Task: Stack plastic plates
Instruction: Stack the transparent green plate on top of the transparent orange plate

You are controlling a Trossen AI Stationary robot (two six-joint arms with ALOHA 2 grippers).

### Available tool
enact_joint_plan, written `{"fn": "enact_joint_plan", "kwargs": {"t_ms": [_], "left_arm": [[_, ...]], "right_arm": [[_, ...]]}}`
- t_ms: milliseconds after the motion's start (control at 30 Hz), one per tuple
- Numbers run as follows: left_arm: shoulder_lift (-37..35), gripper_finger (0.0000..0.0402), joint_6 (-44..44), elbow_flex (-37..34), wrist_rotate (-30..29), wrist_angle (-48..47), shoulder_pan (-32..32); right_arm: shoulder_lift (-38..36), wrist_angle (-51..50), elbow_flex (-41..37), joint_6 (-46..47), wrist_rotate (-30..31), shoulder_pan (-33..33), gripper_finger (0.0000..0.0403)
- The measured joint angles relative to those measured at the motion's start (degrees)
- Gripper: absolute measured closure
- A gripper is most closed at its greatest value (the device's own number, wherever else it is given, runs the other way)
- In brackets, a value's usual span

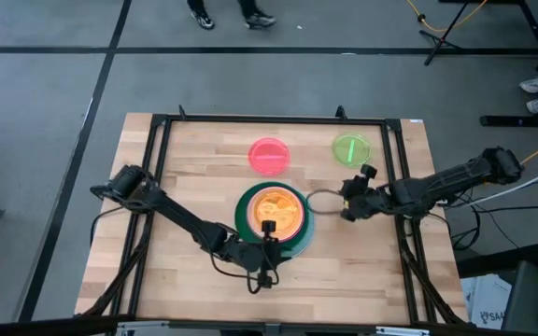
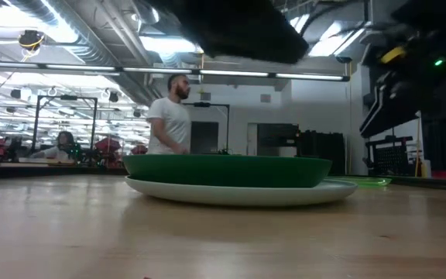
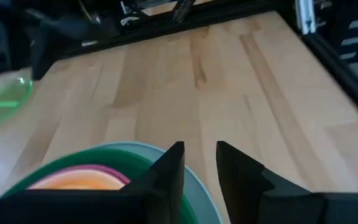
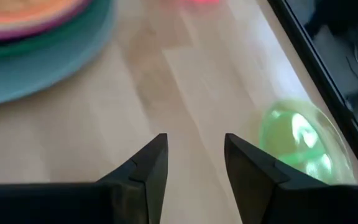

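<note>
Plates stack (image 1: 273,217) mid-table; pink plate (image 1: 269,155) and green plate (image 1: 351,148) lie apart.

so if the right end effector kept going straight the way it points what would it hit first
Probably bare wood: the right end effector, fingers open, points at the tabletop. The small neon green plastic plate lies off to one side and the stacked plates to the other.

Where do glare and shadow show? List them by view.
High view: even light, with a pale sheen on the orange plate. Low view: bright ceiling strips, the green plate dim against them, and a dark shape overhead. Right wrist view: white glints on the neon plate.
</note>
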Motion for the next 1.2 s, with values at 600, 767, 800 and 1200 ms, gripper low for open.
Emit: {"fn": "enact_joint_plan", "kwargs": {"t_ms": [600, 767, 800, 1200], "left_arm": [[0.9, 0.0315, 5.8, -1.1, 2.6, 3.0, 0.2], [-0.9, 0.0316, 4.8, -5.3, 3.5, 6.5, 0.8], [-1.3, 0.0316, 4.8, -6.5, 3.5, 7.4, 0.8], [-11.5, 0.0316, 4.4, -23.9, 1.0, 30.5, -0.9]], "right_arm": [[5.7, 6.1, -1.0, -15.3, -8.5, -23.1, 0.0253], [8.1, 8.1, -1.0, -17.7, -12.3, -27.3, 0.0253], [8.5, 8.7, -1.0, -18.2, -13.0, -28.0, 0.0253], [11.9, 11.8, -1.0, -20.2, -16.5, -33.1, 0.0253]]}}
